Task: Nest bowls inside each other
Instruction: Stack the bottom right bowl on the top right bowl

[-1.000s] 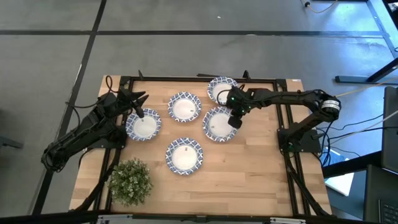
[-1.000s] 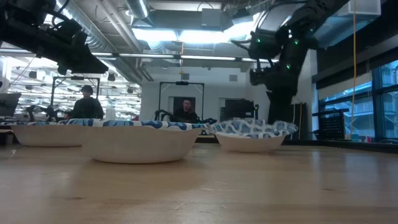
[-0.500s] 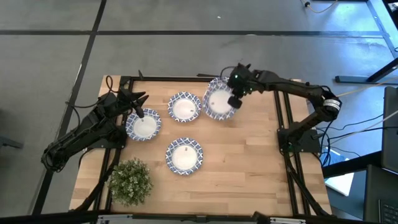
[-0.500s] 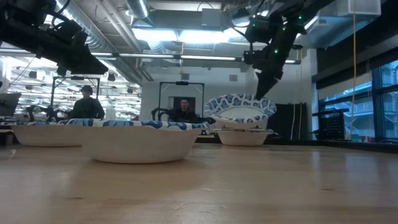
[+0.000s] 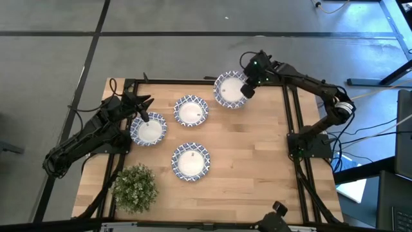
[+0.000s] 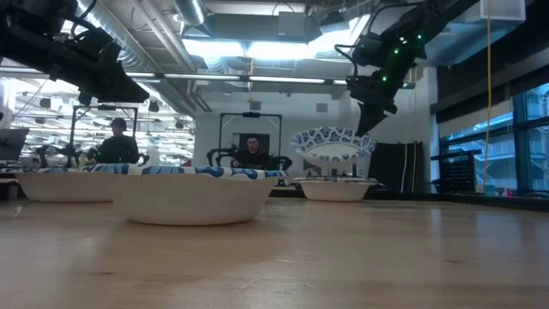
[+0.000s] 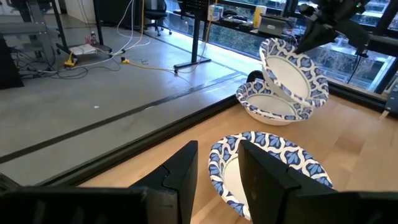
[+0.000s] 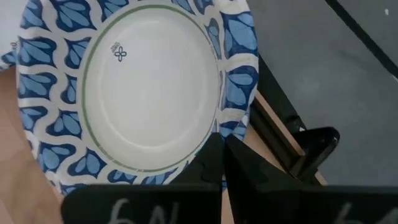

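Note:
My right gripper [image 5: 246, 89] is shut on a blue-and-white rimmed bowl [image 5: 229, 89], in the air at the table's far edge. The bowl hangs tilted just over another bowl [image 7: 270, 109] that rests on the table [image 5: 257, 161]. Three more bowls rest on their bases: one at the left [image 5: 149, 129], one in the far middle [image 5: 191, 111], one nearer the front [image 5: 190, 161]. My left gripper [image 5: 146, 111] stands open above the far rim of the left bowl [image 7: 273, 165], well clear of it. My right gripper pinches the bowl's rim [image 8: 235, 134] between its two fingers, on the side toward the table's right edge. The fingers [image 8: 214, 158] slant down from above and from the right. The bowl [image 6: 333, 148] is lifted clear and tilted, above the bowl [image 6: 336, 189] on the table.
A green leafy plant [image 5: 135, 187] stands at the near left corner. Black frame rails [image 5: 193, 82] run along the table's far edge and sides. Bare wood lies at the near right [image 5: 257, 180]. People sit in the room beyond the table [image 6: 253, 153].
My right gripper has lifted a bowl off the middle of the table and carried it up and toward the far edge, rolling as it went. The bowl, flat on the table before, now hangs tilted over the far bowl.

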